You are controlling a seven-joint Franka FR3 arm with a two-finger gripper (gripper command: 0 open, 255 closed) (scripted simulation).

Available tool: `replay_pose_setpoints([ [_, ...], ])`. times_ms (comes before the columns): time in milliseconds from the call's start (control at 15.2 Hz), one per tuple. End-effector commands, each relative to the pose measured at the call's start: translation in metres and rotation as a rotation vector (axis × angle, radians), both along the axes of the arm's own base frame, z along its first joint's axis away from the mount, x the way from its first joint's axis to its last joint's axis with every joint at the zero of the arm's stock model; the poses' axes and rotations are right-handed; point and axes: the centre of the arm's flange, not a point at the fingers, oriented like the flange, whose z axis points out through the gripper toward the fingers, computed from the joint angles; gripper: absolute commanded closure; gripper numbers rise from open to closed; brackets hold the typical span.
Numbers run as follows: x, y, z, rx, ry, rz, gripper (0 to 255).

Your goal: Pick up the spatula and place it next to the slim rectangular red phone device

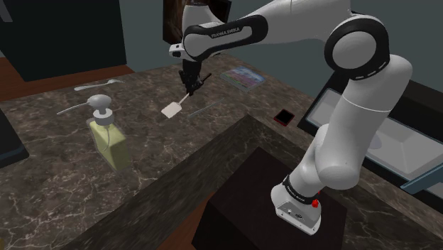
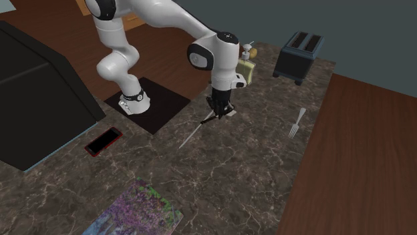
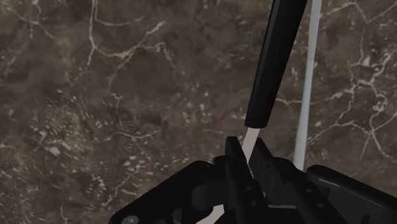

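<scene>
1. Black gripper [image 3: 249,153] pinches the spatula [image 3: 270,70] by its pale neck, with the dark handle jutting beyond the fingertips.
2. Shoulder view: the blade hangs at seven o'clock from the gripper. The red phone [image 1: 284,117] lies well apart at four o'clock, on the veined counter [image 1: 57,185].

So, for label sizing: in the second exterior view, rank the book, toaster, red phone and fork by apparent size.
Book, toaster, red phone, fork. The book lies nearest the camera, so its lead may be perspective.
</scene>
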Motion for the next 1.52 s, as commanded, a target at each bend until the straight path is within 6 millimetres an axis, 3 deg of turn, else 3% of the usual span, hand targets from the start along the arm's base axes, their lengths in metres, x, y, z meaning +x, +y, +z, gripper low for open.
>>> replay_pose_setpoints([
  [0, 0.001, -0.001, 0.011, 0.000, 0.000, 0.000, 255],
  [132, 0.001, -0.001, 0.021, 0.000, 0.000, 0.000, 255],
  [1452, -0.223, -0.140, 0.022, 0.000, 0.000, 0.000, 255],
])
